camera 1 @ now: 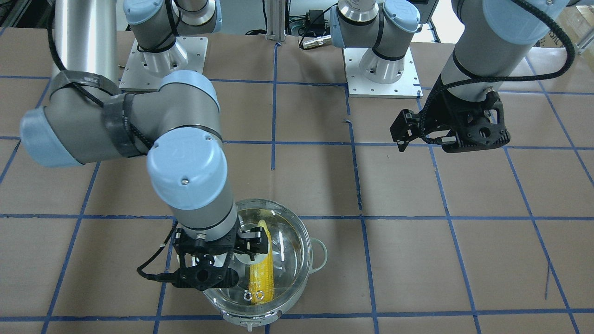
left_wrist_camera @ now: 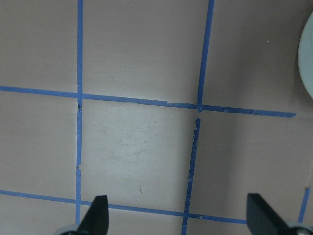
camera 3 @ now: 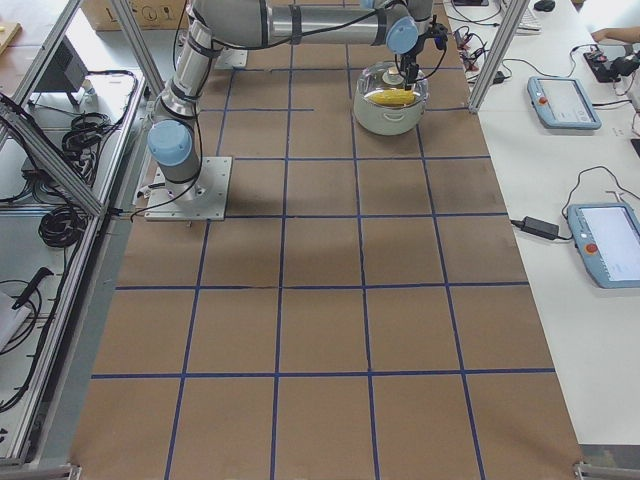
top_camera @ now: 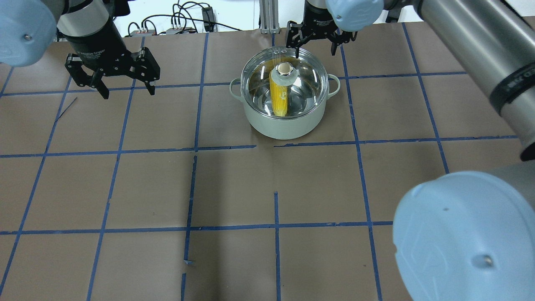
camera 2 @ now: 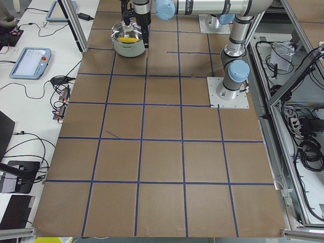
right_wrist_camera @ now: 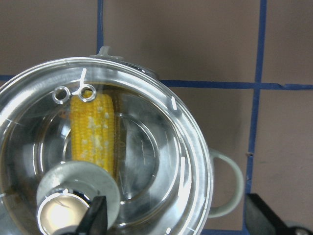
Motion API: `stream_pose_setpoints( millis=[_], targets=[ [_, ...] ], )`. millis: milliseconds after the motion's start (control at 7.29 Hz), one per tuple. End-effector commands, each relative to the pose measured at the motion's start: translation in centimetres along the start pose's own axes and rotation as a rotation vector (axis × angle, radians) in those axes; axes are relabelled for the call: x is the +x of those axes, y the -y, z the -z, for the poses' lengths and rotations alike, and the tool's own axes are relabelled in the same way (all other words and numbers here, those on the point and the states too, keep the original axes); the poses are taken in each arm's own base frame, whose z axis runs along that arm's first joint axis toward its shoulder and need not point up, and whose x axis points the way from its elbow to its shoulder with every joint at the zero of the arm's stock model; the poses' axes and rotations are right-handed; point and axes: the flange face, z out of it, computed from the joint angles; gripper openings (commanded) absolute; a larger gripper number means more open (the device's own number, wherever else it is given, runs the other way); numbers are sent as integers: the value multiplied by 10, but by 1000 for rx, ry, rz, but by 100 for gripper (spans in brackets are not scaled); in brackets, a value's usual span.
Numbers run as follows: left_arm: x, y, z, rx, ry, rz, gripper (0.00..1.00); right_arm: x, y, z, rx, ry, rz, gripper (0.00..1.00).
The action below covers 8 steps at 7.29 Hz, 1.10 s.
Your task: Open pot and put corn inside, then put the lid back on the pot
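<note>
The pot [top_camera: 284, 125] stands at the far middle of the table with the glass lid [top_camera: 307, 81] seated on it. The corn [top_camera: 279, 98] lies inside, seen through the lid under the pale knob [top_camera: 284, 69]. My right gripper [top_camera: 315, 52] is open and empty just above the lid. In the right wrist view the right gripper [right_wrist_camera: 178, 218] holds nothing, and the knob [right_wrist_camera: 63, 210] lies outside its left finger. My left gripper [top_camera: 127, 90] is open and empty, well to the left over bare table. The left wrist view shows only the pot's edge [left_wrist_camera: 308, 58].
The table is brown paper with a blue tape grid. Two arm base plates [camera 1: 162, 65] [camera 1: 383, 69] sit at the robot's side. A bench with tablets [camera 2: 29, 62] [camera 3: 565, 100] runs along the table's far side. The right arm's wrist [camera 1: 188, 171] hangs over the pot area.
</note>
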Motion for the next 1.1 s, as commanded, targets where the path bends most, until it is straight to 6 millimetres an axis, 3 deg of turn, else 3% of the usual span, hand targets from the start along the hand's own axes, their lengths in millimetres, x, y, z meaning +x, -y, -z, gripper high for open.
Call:
stream_pose_setpoints(
  millis=[0, 275, 412, 549, 961],
  targets=[
    [0, 0, 0, 2, 3, 0, 100, 44, -62, 38, -16, -6, 38, 99],
    [0, 0, 0, 2, 3, 0, 100, 86, -127, 71, -33, -10, 36, 100],
    [0, 0, 0, 3, 3, 0, 100, 93, -149, 87, -112, -4, 35, 100],
    [0, 0, 0, 3, 3, 0, 100, 92, -163, 110, -85, -4, 36, 100],
    [2, 1, -3, -3, -6, -2, 100, 90, -170, 110, -112, 6, 39, 100]
  ],
)
